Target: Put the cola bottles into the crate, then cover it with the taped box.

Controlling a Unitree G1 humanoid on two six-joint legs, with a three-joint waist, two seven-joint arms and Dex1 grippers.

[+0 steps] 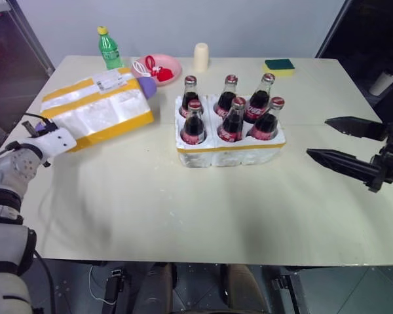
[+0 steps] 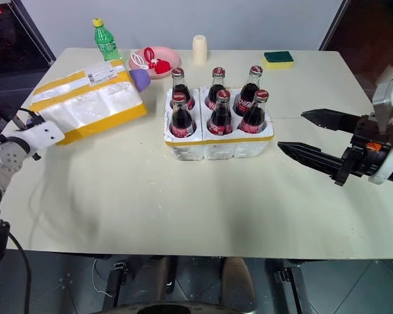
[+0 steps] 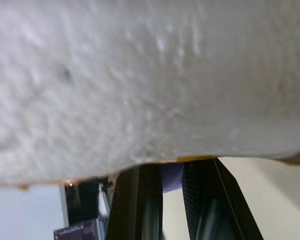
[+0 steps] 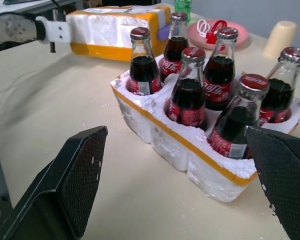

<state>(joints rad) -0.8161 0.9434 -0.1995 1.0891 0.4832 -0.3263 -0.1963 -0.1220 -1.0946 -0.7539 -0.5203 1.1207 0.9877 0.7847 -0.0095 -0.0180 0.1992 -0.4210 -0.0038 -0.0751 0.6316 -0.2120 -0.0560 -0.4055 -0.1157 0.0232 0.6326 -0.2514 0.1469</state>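
A cream counter (image 1: 183,209) carries the work. All six cola bottles (image 1: 234,120) stand in the crate (image 1: 229,152) at centre. The left pincer (image 1: 60,140) is clenched on the near left end of the taped box (image 1: 98,108), far left, apparently to lift it as the cover. The right pincer (image 2: 314,139) waits released, right of the crate. A purple object (image 2: 140,79) touching the box, a pink dish (image 1: 158,67) and a green bottle (image 1: 109,47) crowd the far side.

Six cola bottles (image 1: 230,111) stand in the crate (image 1: 229,147) mid-table (image 1: 183,209). To its left, the left gripper (image 1: 59,139) grips the near end of the taped box (image 1: 98,108). The right gripper (image 1: 344,144) hovers spread wide, right of the crate.
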